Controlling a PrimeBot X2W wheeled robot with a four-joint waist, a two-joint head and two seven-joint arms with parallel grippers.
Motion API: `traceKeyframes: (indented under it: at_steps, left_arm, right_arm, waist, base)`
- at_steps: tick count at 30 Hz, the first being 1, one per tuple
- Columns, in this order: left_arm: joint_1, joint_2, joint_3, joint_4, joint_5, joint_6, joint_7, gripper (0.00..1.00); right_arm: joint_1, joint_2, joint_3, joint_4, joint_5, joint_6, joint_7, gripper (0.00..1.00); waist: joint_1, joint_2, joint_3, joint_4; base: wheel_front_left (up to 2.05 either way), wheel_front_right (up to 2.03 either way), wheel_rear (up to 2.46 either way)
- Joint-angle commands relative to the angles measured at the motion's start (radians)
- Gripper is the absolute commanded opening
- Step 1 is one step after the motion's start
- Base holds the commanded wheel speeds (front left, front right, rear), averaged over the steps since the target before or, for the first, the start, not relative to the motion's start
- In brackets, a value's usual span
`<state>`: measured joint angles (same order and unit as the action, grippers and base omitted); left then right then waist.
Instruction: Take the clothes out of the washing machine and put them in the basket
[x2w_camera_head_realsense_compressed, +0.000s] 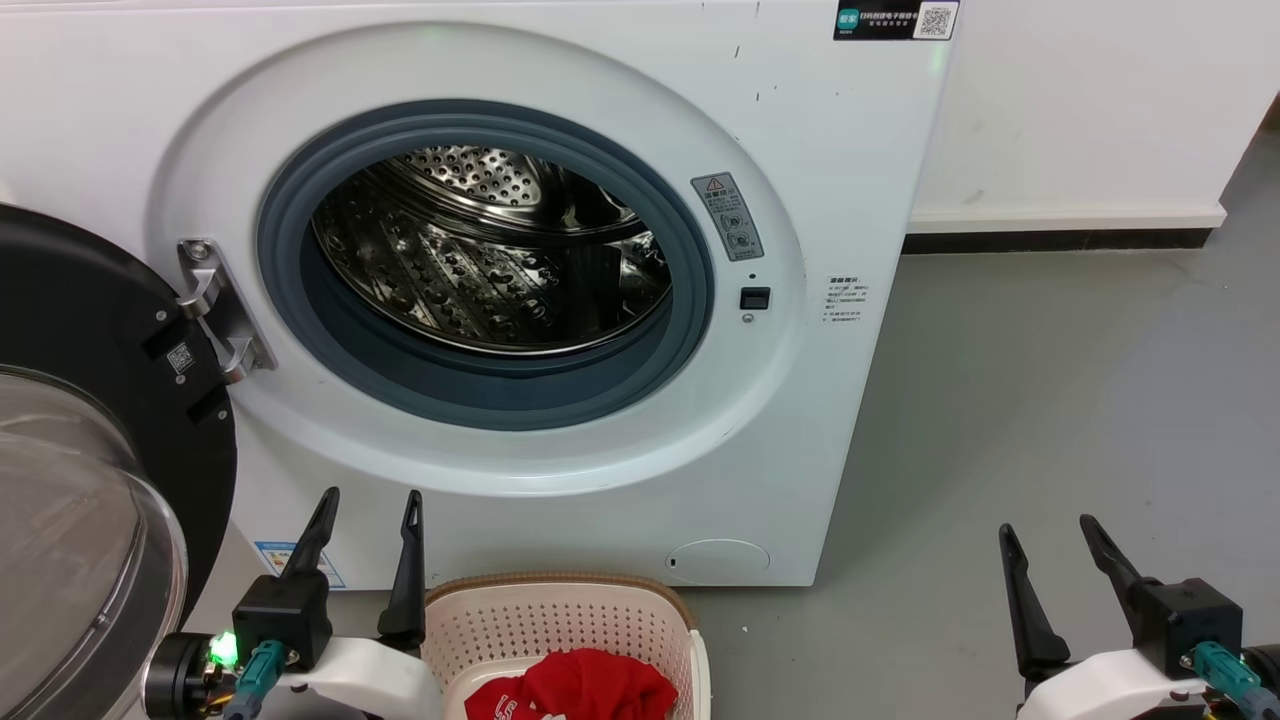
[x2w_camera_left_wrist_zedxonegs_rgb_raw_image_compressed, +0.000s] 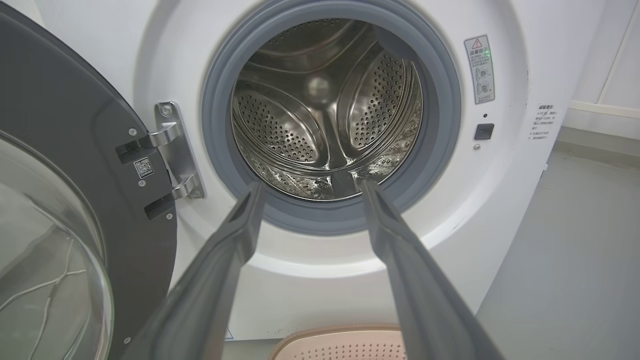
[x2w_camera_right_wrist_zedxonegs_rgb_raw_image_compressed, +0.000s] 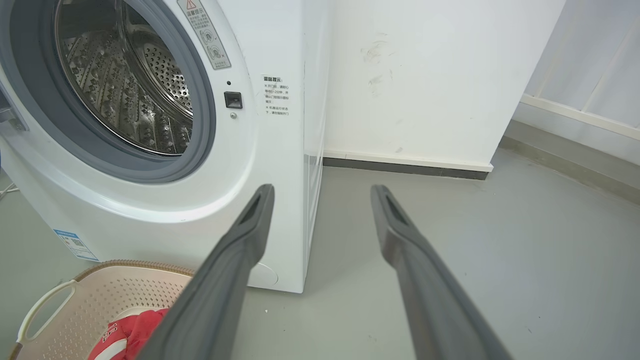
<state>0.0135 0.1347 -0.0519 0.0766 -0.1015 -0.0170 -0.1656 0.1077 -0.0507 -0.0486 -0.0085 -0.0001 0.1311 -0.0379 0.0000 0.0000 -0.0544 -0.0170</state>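
**Largest:** washing machine (x2w_camera_head_realsense_compressed: 830, 400), a white front-loader seen from ahead and above, with black-rimmed glass door (x2w_camera_head_realsense_compressed: 90, 330) swung wide on its hinge at the robot's left. Within the grey rubber ring (x2w_camera_head_realsense_compressed: 500, 395), a bare perforated steel drum (x2w_camera_head_realsense_compressed: 480, 270). No fabric on the walls visible in the head and left wrist views, though with the lowest front lip hidden behind the ring in the head view.

**Next:** basket (x2w_camera_head_realsense_compressed: 560, 592), cream with a brown woven rim, on the floor close before the machine's base and below the opening. Inside it, the clothes (x2w_camera_head_realsense_compressed: 590, 690), a red bundle with white lettering, partly cut off by the frame edge.

**Smallest:** left gripper (x2w_camera_head_realsense_compressed: 371, 495), spread wide and empty, just beside the basket's left corner; contact with the rim not discernible. Right gripper (x2w_camera_head_realsense_compressed: 1046, 525), likewise spread and empty, well apart over bare grey floor (x2w_camera_head_realsense_compressed: 1050, 380).

**Judged state:** transfer done and release complete.

**For a clean finish:**
- Check the drum's hidden lower lip before calling it empty.
- Lift the left fingers up and away from the woven rim rather than across it, to avoid dragging or tipping the basket.
- Leave the garment wholly below the rim.
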Motion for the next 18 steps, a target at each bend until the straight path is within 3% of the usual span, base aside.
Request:
traceKeyframes:
  at_steps: [1, 18]
  left_arm:
    - [0.011, 0.002, 0.001, 0.003, -0.005, 0.004, 0.001, 1.00]
    - [0.014, 0.015, -0.003, 0.000, -0.018, 0.018, 0.010, 1.00]
  right_arm:
    - [0.012, 0.001, 0.001, -0.007, -0.004, -0.001, 0.003, 1.00]
    - [0.013, 0.001, 0.006, -0.008, 0.009, -0.001, -0.003, 1.00]
  waist:
    - [0.0000, 0.0000, 0.000, 0.000]
    - [0.0000, 0.0000, 0.006, 0.003]
  base:
    - [0.00, 0.00, 0.00]
    - [0.00, 0.00, 0.00]
